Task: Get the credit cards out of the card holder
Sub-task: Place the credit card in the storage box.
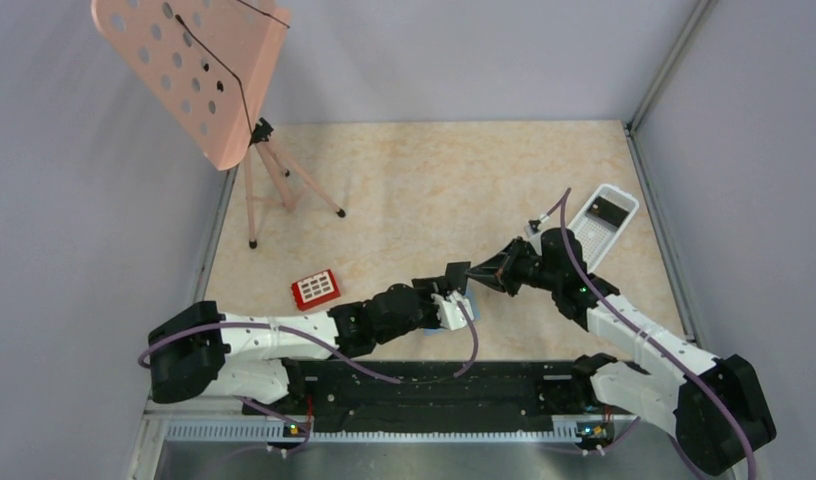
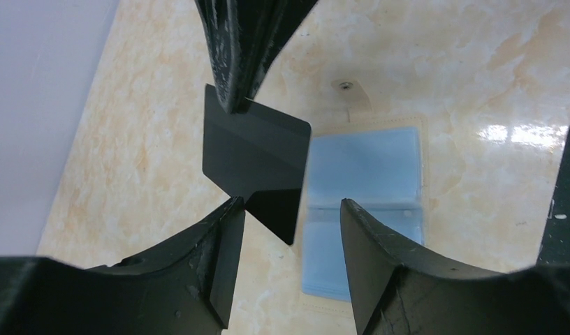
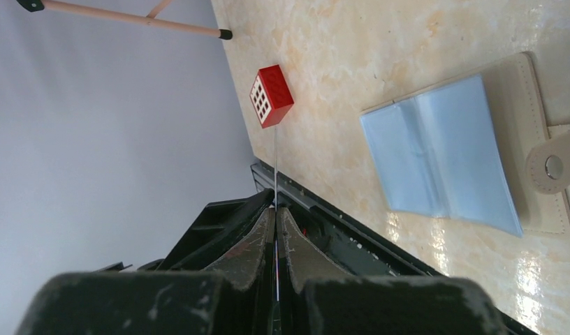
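Over the marbled table (image 1: pixel 434 180) and open card holder (image 2: pixel 366 167), my right claw (image 3: pixel 276 209) pinched a black credit card (image 2: pixel 258 157) inside my spread left claw (image 2: pixel 289 204); passing it to the left claw seemed wisest.

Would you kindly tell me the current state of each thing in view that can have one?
left pincer: open, fingers either side of the credit card's lower corner, not gripping.
right pincer: shut on the credit card.
credit card: out of the holder, held in the air.
card holder: open, flat on the table, blue inside up.
white tray: holds one dark card.
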{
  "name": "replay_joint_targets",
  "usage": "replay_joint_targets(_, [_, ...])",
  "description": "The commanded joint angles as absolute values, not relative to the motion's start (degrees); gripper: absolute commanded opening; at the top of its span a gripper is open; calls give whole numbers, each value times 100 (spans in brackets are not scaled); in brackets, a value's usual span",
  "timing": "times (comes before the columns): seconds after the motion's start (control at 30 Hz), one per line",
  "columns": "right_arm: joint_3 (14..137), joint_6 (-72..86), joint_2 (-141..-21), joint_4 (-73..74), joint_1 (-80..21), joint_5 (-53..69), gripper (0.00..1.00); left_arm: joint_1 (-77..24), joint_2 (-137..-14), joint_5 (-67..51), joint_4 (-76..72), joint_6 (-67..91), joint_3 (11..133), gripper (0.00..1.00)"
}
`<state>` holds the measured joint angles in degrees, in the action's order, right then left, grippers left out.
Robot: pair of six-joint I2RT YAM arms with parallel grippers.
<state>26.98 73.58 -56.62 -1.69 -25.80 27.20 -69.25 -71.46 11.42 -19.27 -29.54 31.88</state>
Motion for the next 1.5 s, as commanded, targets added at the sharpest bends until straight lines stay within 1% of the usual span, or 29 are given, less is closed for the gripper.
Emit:
replay_joint_targets(0.0, [2637, 7426, -5665, -540, -2540, 2974, 0, -6959, -7225, 1340, -2285, -2800, 3558, 54])
replay_joint_targets(0.1, [2568, 7381, -5672, -536, -2541, 2997, 0, -6961, -7121, 1377, -2423, -2548, 3477, 48])
replay_joint_targets(0.13, [2536, 7344, -5663, -592, -2548, 3020, 0, -6961, -7061, 1340, -2488, -2396, 3436, 44])
replay_joint_targets(0.17, [2497, 7296, -5660, -723, -2543, 3068, 0, -6961, -6994, 1196, -2534, -2239, 3390, 37])
replay_joint_targets(0.23, [2462, 7134, -5656, -958, -2540, 3156, 0, -6961, -6842, 878, -2652, -1996, 3252, 14])
replay_joint_targets(0.27, [2490, 6969, -5656, -950, -2540, 3188, 2, -6961, -6771, 946, -2700, -1784, 3210, 7])
replay_joint_targets(0.3, [2550, 6770, -5645, -829, -2541, 3167, 6, -6961, -6702, 1149, -2709, -1464, 3185, 2])
replay_joint_targets(0.33, [2639, 6511, -5624, -624, -2542, 3096, 10, -6947, -6641, 1391, -2662, -1175, 3197, 0])
replay_joint_targets(0.37, [2751, 6267, -5577, -396, -2545, 2998, 16, -6925, -6564, 1533, -2478, -927, 3237, 0])
replay_joint_targets(0.4, [2821, 6061, -5484, -216, -2541, 2901, 20, -6878, -6498, 1495, -2227, -688, 3318, 0])
replay_joint_targets(0.5, [2855, 5565, -5238, -126, -2540, 2753, 27, -6782, -6395, 1324, -1488, -102, 3617, 0])
replay_joint_targets(0.6, [2806, 5223, -5000, -396, -2542, 2751, 31, -6642, -6393, 1208, -931, 572, 3934, 0])
replay_joint_targets(0.7, [2606, 4901, -4719, -957, -2541, 2811, 32, -6171, -6443, 531, -571, 1462, 4186, 0])
replay_joint_targets(0.8, [2304, 4723, -4425, -1650, -2540, 2969, 35, -5571, -6464, -523, -673, 2326, 4202, 0])
replay_joint_targets(0.9, [2059, 4659, -4198, -2267, -2548, 3203, 37, -5258, -6343, -1020, -992, 2838, 4053, 0])
replay_joint_targets(1.0, [1972, 4681, -4015, -2362, -2540, 3177, 40, -5104, -6148, -1177, -1127, 3054, 3872, 0])
replay_joint_targets(1.1, [1919, 4800, -3999, -2552, -2540, 3293, 46, -4989, -5918, -1405, -1290, 3220, 3671, 0])
replay_joint_targets(1.3, [1905, 4859, -4218, -2651, -2541, 3499, 49, -4914, -5552, -1564, -1333, 3331, 3459, 0])
replay_joint_targets(1.47, [1620, 5351, -4530, -3669, -2541, 3866, 49, -4882, -5390, -1630, -1550, 3558, 3290, 0])
